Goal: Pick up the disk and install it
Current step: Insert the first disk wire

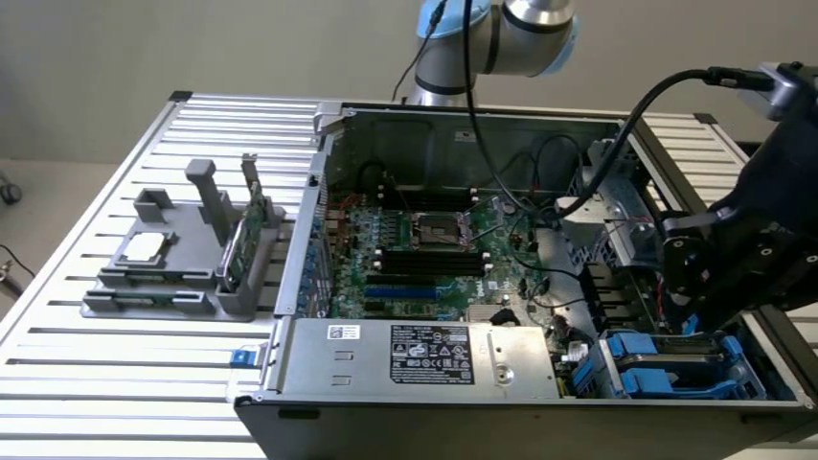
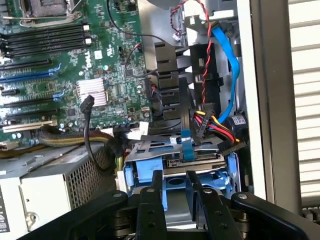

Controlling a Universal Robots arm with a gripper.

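The disk (image 2: 175, 199), a grey drive in a blue plastic carrier, sits low in the drive bay at the front corner of the open computer case. In the exterior view its blue frame (image 1: 675, 376) lies under the black tool head at that view's right. My gripper (image 2: 175, 177) reaches down over it, with one black finger (image 2: 150, 202) on each side of the carrier's near end, not yet touching it. In the exterior view the gripper (image 1: 696, 324) hangs just above the bay. The far end of the disk is hidden under a metal bracket (image 2: 165, 146).
Blue and red-yellow cables (image 2: 220, 120) crowd the space beyond the bay. The power supply (image 1: 422, 355) borders it on the exterior view's left, with the motherboard (image 1: 422, 240) behind. A grey fixture (image 1: 179, 278) outside the case holds a square chip (image 1: 145, 247) and a green card (image 1: 256, 206).
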